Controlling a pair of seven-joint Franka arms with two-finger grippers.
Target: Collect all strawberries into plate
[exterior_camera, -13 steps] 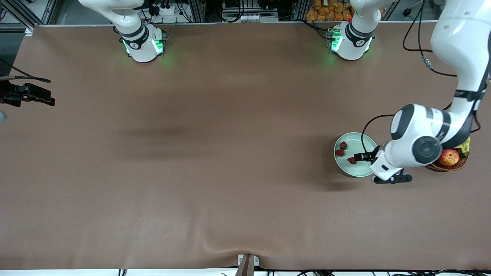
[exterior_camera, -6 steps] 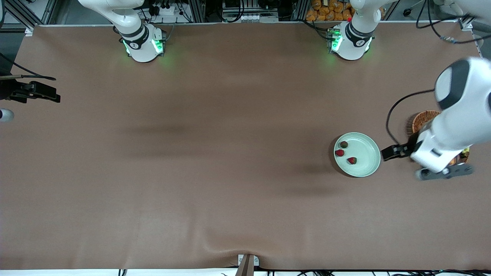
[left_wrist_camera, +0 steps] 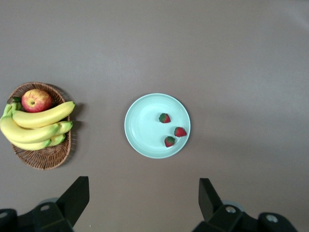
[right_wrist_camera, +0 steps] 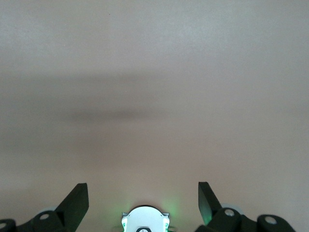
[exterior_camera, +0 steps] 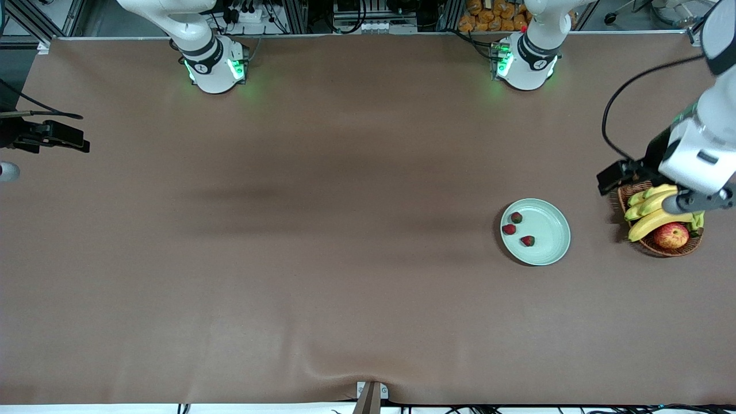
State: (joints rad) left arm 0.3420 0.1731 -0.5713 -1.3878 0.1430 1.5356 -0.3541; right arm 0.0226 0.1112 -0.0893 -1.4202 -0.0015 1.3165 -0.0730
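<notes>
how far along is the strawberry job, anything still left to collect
It looks done. All three strawberries lie in the plate, and no berry shows on the table. Nothing is in hand: the left tool is open and empty, up over the table by the fruit basket; the right tool waits open at the right arm's end. Nothing visible is left.
</notes>
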